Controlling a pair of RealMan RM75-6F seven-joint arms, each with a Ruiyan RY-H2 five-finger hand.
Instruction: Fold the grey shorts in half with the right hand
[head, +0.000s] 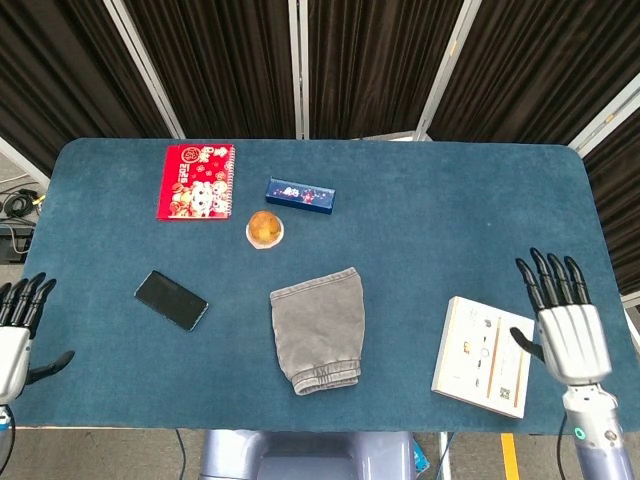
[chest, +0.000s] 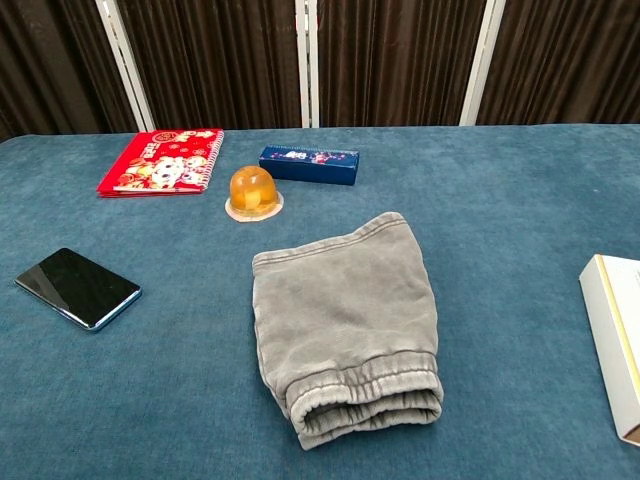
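Note:
The grey shorts (head: 318, 328) lie folded double near the table's front middle, waistband stacked at the near end; the chest view shows the grey shorts (chest: 346, 322) as a flat bundle. My right hand (head: 562, 318) hangs at the front right corner, fingers spread and holding nothing, far from the shorts. At the front left edge my left hand (head: 16, 332) is also empty with its fingers apart. Neither hand shows in the chest view.
A white book (head: 483, 356) lies at the front right beside my right hand. A black phone (head: 171, 299) sits left of the shorts. Further back are a red notebook (head: 196, 181), a blue box (head: 300, 195) and an orange jelly cup (head: 264, 228).

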